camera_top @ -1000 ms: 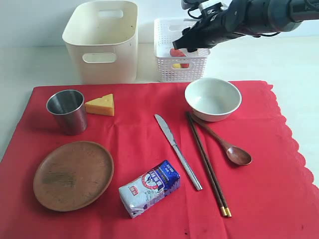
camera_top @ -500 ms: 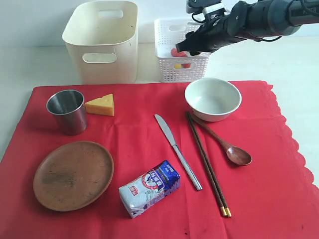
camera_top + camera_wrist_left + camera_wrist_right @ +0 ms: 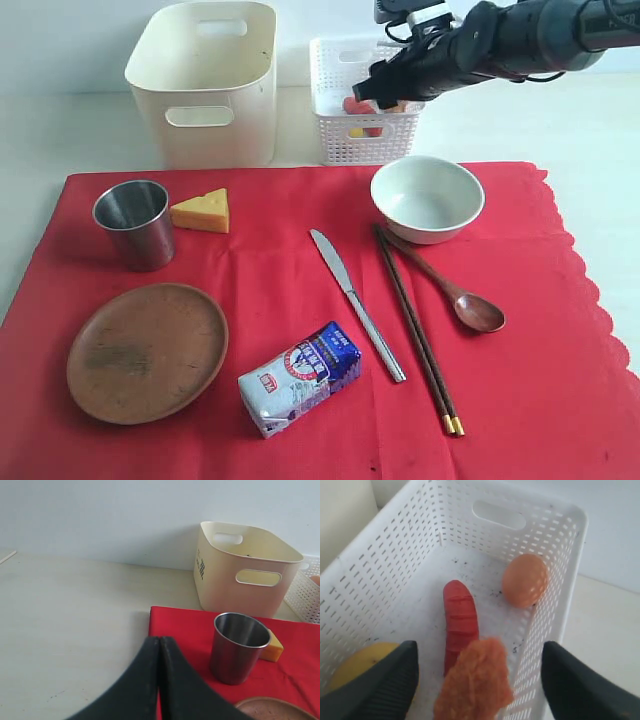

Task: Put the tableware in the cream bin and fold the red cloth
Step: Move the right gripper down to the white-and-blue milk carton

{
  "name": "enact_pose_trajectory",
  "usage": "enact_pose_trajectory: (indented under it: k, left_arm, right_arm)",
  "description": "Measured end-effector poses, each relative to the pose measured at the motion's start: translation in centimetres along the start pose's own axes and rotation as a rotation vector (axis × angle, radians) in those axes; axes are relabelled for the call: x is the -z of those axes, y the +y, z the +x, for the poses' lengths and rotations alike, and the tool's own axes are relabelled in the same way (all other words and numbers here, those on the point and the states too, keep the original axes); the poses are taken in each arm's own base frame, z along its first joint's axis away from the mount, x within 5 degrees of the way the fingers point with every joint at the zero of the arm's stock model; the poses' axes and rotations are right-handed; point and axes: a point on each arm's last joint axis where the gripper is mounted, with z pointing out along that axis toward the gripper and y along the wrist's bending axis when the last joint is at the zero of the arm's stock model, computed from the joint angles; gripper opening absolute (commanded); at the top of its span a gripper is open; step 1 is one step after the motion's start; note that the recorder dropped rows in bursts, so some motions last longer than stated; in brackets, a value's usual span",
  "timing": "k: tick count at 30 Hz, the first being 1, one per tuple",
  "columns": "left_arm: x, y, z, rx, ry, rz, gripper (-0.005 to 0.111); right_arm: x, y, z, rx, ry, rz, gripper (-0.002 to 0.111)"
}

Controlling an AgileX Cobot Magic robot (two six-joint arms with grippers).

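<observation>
Knife (image 3: 356, 303) left of chopsticks (image 3: 416, 326)

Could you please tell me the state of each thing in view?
Cream bin: upright, nothing seen inside.
Basket: upright, partly filled.
Cup: upright, empty.
Bowl: upright, empty.
Plate: flat, bare.
Cloth: spread, unfolded.
Milk packet: lying down.
Left gripper: shut.
Right gripper: open over basket.
</observation>
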Motion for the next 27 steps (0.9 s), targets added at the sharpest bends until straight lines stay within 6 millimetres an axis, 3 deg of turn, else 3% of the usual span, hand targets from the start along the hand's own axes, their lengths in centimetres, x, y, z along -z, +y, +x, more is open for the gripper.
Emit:
enact_pose_trajectory:
  k: [5, 10, 19, 23, 27]
  left_arm:
    - [0.0, 0.0, 0.0, 0.0, 0.0, 0.0, 0.002]
    - [0.0, 0.0, 0.0, 0.0, 0.0, 0.0, 0.002]
    - [0.0, 0.0, 0.0, 0.0, 0.0, 0.0, 0.002]
    - [0.0, 0.0, 0.0, 0.0, 0.0, 0.0, 0.002]
    - [0.0, 0.0, 0.0, 0.0, 0.0, 0.0, 0.002]
  right_arm:
    - [1.4, 0.0, -1.4, 0.002, -0.029, -0.002, 0.082]
    - [5.1, 0.3, -3.7, 0.025, 0.003, -0.048, 0.077]
    - [14.3, 1.1, -7.3, 0.068, 0.073, -0.136, 0.029]
    - [17.4, 1.5, -6.3, 0.061, 0.12, -0.161, 0.013]
    - [19.6, 2.1, -3.6, 0.055, 0.151, -0.193, 0.003]
